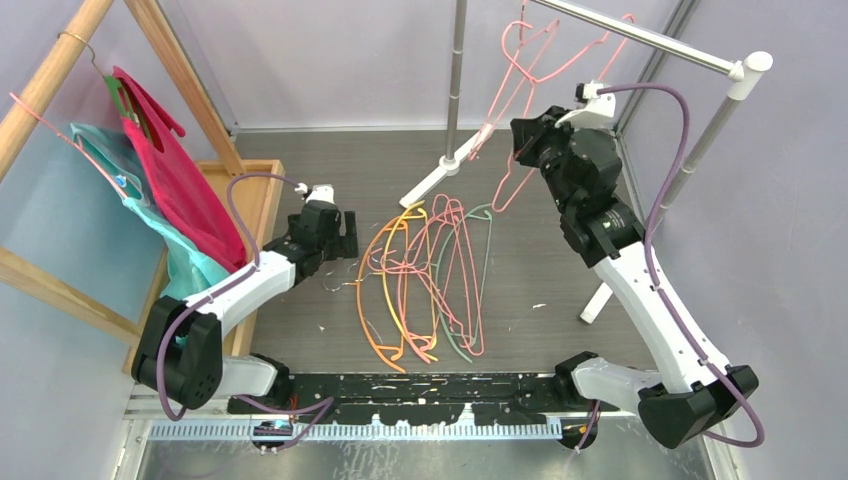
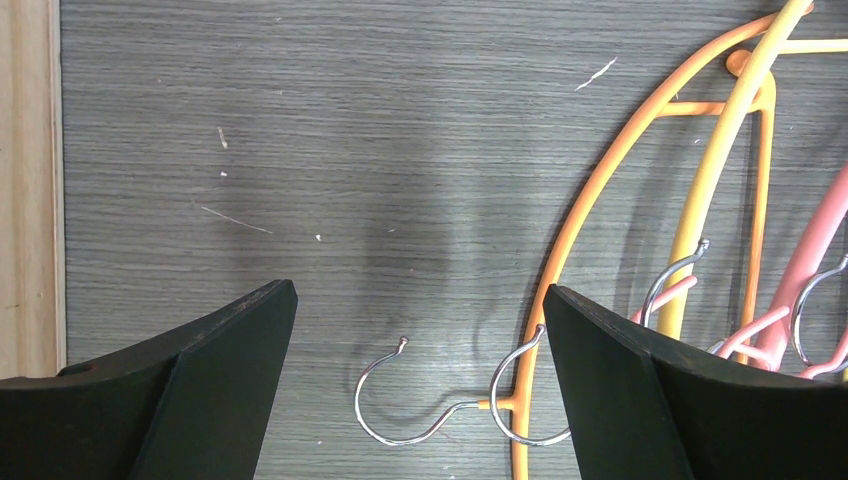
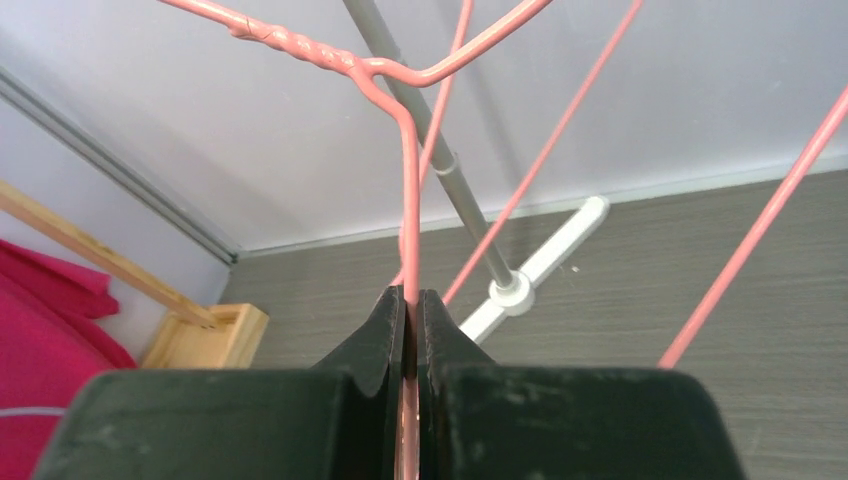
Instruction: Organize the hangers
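Note:
A pile of hangers [image 1: 430, 280] lies on the table's middle: orange ones [image 1: 372, 300] on the left, pink ones, a yellow one and a pale green one [image 1: 484, 250] on the right. My left gripper [image 1: 340, 240] is open and empty, just left of the pile. In the left wrist view it [image 2: 420, 290] frames an orange hanger's metal hook [image 2: 385, 410] on the table, with the orange [image 2: 590, 220] and yellow [image 2: 715, 170] hangers beside it. My right gripper [image 1: 522, 140] is raised and shut on a pink hanger [image 1: 520, 60] below the metal rail [image 1: 650, 40]. The right wrist view shows the jaws [image 3: 410, 300] clamped on its pink wire [image 3: 407, 180].
A wooden rack [image 1: 60, 70] at the left holds a green hanger with red cloth and a pink hanger with teal cloth [image 1: 175, 180] over a wooden base [image 1: 262, 195]. The metal rack's upright pole [image 1: 458, 70], white foot [image 1: 435, 180] and right leg [image 1: 690, 160] stand at the back and right.

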Tool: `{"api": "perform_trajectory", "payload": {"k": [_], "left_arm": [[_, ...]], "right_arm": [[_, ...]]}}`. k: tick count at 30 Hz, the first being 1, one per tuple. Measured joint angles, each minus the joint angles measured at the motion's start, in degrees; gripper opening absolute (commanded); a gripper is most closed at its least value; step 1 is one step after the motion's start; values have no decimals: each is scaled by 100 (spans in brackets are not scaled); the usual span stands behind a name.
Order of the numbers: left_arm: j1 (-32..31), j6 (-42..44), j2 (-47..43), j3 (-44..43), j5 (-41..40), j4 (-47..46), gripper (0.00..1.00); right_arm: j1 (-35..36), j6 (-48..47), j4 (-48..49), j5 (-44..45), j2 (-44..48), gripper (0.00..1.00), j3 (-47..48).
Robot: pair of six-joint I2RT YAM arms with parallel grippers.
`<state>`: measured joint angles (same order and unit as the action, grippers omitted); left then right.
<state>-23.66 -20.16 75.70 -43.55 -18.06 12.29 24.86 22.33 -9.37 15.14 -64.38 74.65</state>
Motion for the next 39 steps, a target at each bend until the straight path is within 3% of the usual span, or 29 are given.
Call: {"api": "perform_trajectory", "payload": {"k": [15, 24, 39], "left_arm": [[0, 0, 70, 0, 0, -4, 98], [0, 0, 269, -2, 0, -4, 98], [0, 0, 282, -2, -4, -4, 98]], "right_arm": [[-1473, 1005, 1154, -1875, -861, 1, 190], [-1674, 1414, 2044, -2223, -1213, 1, 170], [-1759, 1751, 2741, -2387, -2142, 1, 264]]}}
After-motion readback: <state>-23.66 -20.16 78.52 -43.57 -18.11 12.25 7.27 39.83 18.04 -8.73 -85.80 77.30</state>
